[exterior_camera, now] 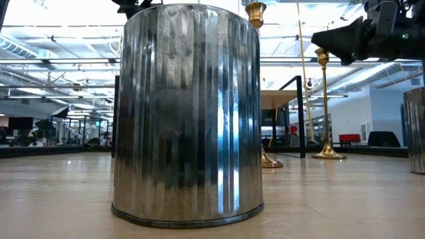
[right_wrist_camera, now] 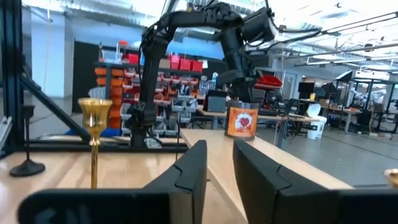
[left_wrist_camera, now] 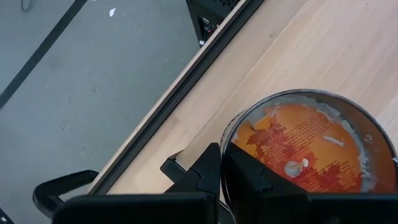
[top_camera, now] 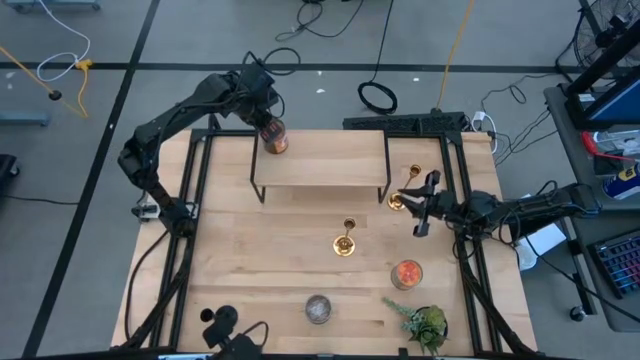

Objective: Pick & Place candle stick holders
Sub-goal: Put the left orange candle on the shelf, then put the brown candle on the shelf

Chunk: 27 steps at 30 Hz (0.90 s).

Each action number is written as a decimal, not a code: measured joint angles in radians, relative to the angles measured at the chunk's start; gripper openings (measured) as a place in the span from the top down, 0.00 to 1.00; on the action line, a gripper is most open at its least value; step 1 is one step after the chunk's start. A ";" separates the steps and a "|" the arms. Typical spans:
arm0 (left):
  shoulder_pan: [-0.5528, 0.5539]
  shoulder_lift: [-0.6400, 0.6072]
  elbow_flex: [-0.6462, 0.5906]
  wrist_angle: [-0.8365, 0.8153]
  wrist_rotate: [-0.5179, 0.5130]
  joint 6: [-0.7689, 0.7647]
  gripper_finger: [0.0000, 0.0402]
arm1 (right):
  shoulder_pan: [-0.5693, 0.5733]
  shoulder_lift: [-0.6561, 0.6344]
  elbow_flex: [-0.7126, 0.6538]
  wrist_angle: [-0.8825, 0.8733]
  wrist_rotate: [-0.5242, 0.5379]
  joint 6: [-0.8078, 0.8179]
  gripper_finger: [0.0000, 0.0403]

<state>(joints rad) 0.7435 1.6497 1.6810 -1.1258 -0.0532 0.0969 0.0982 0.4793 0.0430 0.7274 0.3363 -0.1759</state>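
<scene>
In the low view the silver jar (exterior_camera: pixel 186 113) hides most of one gold candlestick (exterior_camera: pixel 255 13); only its cup and base edge show. The second gold candlestick (top_camera: pixel 409 188) stands upright, stem vertical, just beside the right gripper (top_camera: pixel 418 205), whose jaws stand slightly open and empty. The left gripper (left_wrist_camera: pixel 221 171) has its jaws closed on the orange glass jar (left_wrist_camera: pixel 308 146) at the raised shelf's far left corner.
</scene>
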 joint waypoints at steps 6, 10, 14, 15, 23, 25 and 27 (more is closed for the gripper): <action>-0.006 0.000 0.000 0.002 0.000 0.037 0.95 | 0.000 0.009 0.000 -0.002 0.000 0.007 0.67; -0.006 0.000 0.000 0.002 0.001 0.045 0.95 | 0.000 0.015 0.000 -0.002 0.000 0.007 0.62; -0.006 0.000 0.000 0.003 0.000 0.049 0.90 | 0.000 0.019 0.000 -0.002 0.000 0.007 0.58; -0.005 0.000 0.000 0.003 0.000 0.051 0.88 | 0.000 0.020 0.000 -0.002 0.000 0.007 0.58; -0.006 0.000 0.000 0.051 0.000 0.086 0.67 | 0.000 0.020 0.000 -0.002 -0.001 0.007 0.57; -0.006 -0.003 0.000 0.054 0.000 0.085 0.64 | 0.000 0.020 0.000 0.001 0.000 0.007 0.57; -0.005 -0.014 -0.002 0.053 -0.007 0.093 0.62 | 0.000 0.020 0.000 0.001 0.000 0.012 0.57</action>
<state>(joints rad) 0.7383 1.6352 1.6794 -1.0729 -0.0599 0.1900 0.0980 0.4992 0.0429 0.7288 0.3363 -0.1643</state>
